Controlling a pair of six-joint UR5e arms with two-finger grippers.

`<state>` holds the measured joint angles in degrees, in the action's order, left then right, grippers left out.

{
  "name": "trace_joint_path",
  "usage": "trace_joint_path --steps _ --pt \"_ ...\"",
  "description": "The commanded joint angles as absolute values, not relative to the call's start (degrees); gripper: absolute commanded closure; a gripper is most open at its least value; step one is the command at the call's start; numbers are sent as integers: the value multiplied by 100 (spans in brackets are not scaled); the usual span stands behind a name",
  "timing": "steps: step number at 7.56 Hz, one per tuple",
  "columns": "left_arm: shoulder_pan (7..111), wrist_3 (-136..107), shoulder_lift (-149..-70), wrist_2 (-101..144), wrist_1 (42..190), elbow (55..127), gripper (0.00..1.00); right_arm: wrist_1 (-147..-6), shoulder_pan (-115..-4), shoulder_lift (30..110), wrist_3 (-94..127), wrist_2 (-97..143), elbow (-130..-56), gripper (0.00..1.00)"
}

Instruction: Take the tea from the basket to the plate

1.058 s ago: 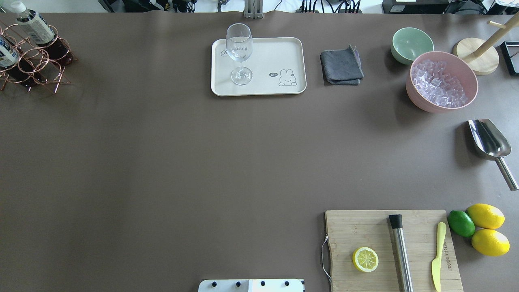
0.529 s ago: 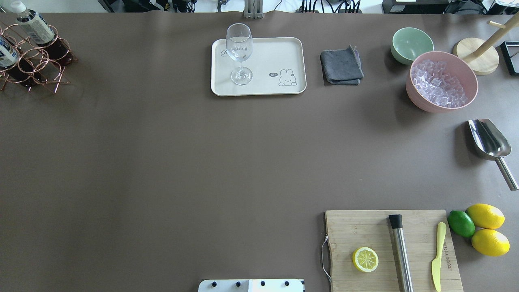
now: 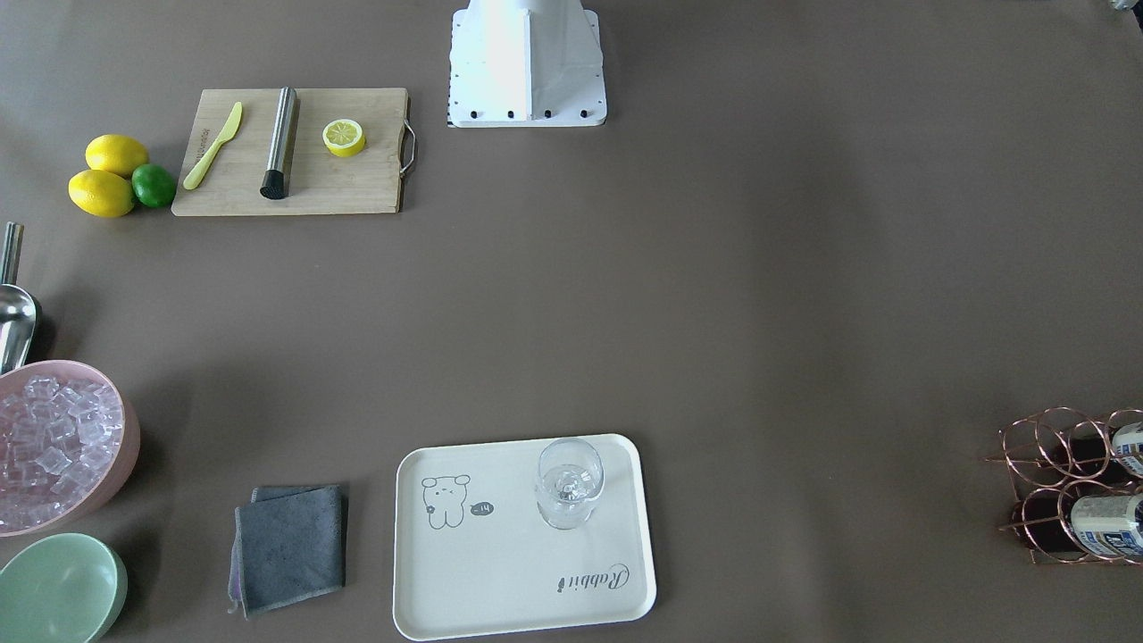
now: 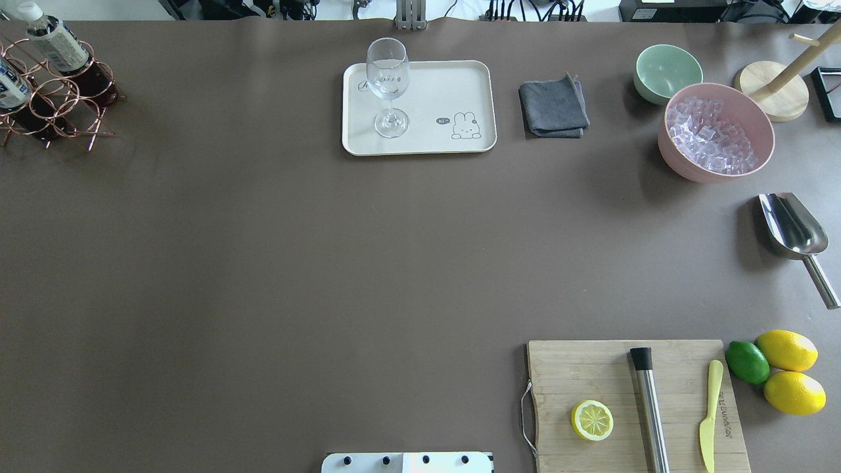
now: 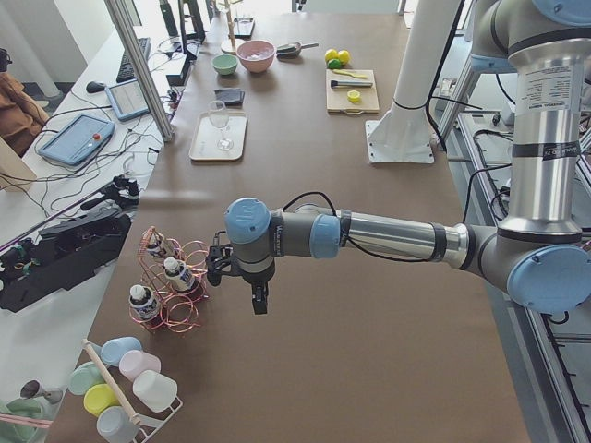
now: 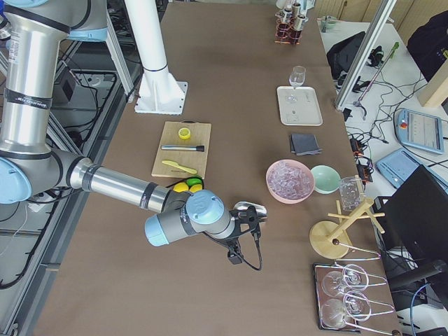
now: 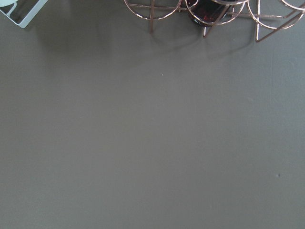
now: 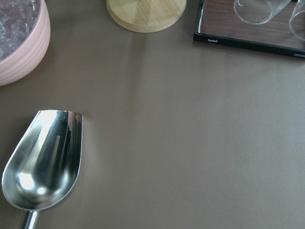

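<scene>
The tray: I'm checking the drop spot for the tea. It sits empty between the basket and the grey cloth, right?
Not empty. The overhead view shows a wine glass standing upright on the tray. Otherwise yes: the tray lies between the basket and the grey cloth.
</scene>
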<state>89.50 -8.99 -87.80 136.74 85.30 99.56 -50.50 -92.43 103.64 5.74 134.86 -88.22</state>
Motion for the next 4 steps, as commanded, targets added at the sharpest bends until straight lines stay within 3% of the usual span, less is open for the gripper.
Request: trace_joint_path --steps 1,4 --pt "8982 -3114 -9419 13658 8125 9941 1 -4992 -9220 10327 562 13903 -8832 0" --pt "9192 -4298 -10395 13685 6489 9896 1 -5089 -8791 10204 1270 14045 -8894 0"
